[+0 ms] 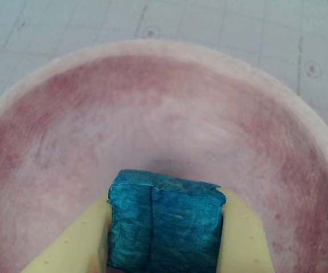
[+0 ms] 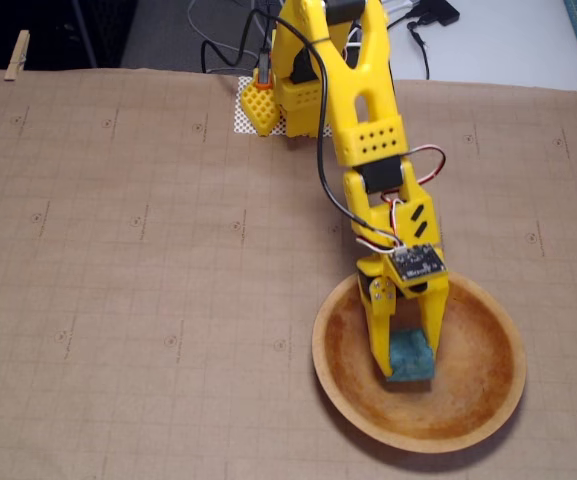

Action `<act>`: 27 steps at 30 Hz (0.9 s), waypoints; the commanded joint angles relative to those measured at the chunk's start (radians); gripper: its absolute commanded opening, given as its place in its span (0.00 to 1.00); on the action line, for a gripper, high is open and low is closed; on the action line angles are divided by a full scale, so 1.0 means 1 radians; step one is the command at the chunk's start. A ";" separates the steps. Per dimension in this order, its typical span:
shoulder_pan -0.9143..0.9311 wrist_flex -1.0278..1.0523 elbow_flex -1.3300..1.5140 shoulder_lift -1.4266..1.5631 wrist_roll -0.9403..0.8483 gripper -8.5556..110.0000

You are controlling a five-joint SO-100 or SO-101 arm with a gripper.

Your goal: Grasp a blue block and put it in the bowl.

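Wrist view close above bowl (image 1: 152, 114); fixed view overhead, sharing it.

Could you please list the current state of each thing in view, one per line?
blue block: clamped between the gripper's fingers, inside the bowl's outline, not yet released.
bowl: upright on the mat, with nothing in it but the held block.
gripper: shut on the blue block, lowered into the bowl.
mat: lying flat, clipped at the far corners.

Brown gridded mat (image 2: 148, 260) carries bowl (image 2: 488, 400), arm base (image 2: 303, 110).
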 commanded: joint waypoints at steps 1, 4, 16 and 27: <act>0.003 -0.043 -0.081 -0.012 -0.005 0.06; 0.005 -0.052 -0.091 -0.038 -0.005 0.07; 0.003 -0.057 -0.092 -0.049 0.002 0.34; 0.002 -0.043 -0.074 0.012 -0.003 0.43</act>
